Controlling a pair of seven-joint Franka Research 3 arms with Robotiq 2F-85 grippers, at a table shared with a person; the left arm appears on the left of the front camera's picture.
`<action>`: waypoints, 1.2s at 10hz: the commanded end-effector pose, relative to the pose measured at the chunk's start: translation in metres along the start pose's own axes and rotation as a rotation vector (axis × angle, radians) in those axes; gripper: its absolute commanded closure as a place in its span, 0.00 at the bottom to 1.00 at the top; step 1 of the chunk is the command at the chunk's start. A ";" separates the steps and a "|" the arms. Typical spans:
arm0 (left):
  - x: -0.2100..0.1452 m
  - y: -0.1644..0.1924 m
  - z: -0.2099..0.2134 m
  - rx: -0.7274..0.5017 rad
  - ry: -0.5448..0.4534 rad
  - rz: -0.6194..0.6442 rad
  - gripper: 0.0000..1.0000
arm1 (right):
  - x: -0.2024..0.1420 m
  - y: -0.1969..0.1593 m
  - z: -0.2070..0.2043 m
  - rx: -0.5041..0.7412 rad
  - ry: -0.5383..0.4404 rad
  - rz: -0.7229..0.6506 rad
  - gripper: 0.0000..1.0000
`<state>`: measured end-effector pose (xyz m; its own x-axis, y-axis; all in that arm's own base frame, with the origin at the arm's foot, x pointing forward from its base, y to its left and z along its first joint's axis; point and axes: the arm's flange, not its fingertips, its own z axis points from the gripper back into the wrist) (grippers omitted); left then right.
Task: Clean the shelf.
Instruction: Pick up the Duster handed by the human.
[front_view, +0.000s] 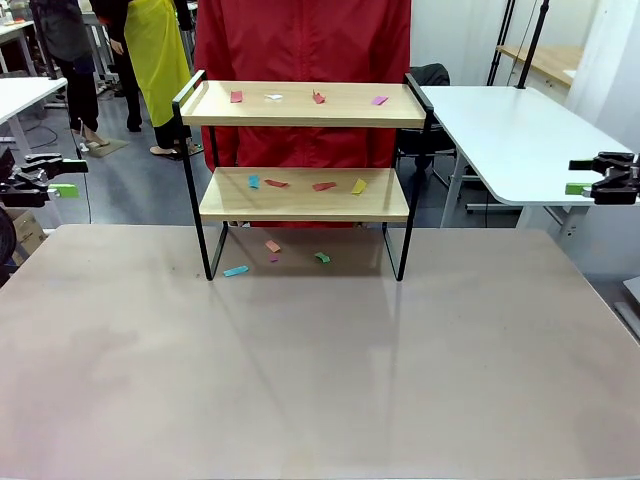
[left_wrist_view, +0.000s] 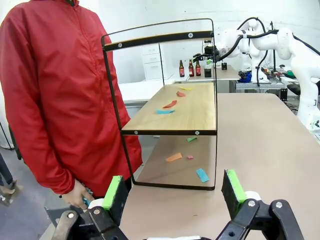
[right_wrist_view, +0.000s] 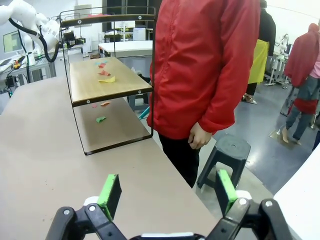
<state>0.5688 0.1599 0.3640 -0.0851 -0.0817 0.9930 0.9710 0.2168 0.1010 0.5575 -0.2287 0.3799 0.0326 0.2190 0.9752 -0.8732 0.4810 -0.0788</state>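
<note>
the shelf (front_view: 340, 105) is stood at the far middle of the table (front_view: 320, 400), just in front of a person in a red jacket (front_view: 300, 40). in the front view that person is cut off at the top edge and partly covered by the boards.

the left gripper (front_view: 65, 176) and right gripper (front_view: 582, 175) are cut off at the frame sides in the front view, both well apart from the shelf and off the table edge. the arms behind them are hidden.

paper scraps (front_view: 322, 257) are seen on the top board (front_view: 318, 97), on the lower board (front_view: 323, 186) and on the table under the shelf. what the smallest pink bit is cannot be made out.

in the left wrist view the left gripper (left_wrist_view: 173, 187) is seen spread wide with nothing between the green pads (left_wrist_view: 114, 192). the shelf (left_wrist_view: 192, 112) is seen end-on here, so the top board is reduced to an edge and its scraps are hidden. the person's hand (left_wrist_view: 77, 196) is hung low, with something teal by it that is too small to tell.

in the right wrist view the right gripper (right_wrist_view: 167, 190) is likewise spread wide and nothing is held. the shelf (right_wrist_view: 95, 85) is seen from its other end. the person's other hand (right_wrist_view: 197, 137) is shown loose beside a dark stool (right_wrist_view: 227, 150).
</note>
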 end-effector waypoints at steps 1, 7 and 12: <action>0.011 -0.011 -0.001 0.041 -0.025 0.008 0.00 | 0.010 -0.002 -0.002 -0.020 0.003 -0.001 0.00; 0.008 -0.008 0.002 0.018 -0.017 0.000 0.00 | 0.005 -0.001 0.000 -0.007 -0.007 0.015 0.00; 0.008 -0.008 0.002 0.018 -0.017 0.000 0.00 | 0.005 -0.001 0.000 -0.007 -0.007 0.015 0.00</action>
<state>0.5606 0.1589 0.3704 -0.0829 -0.0622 0.9946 0.9664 0.2388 0.0954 0.5576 -0.2309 0.3795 -0.0023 0.2201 0.9755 -0.8701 0.4804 -0.1104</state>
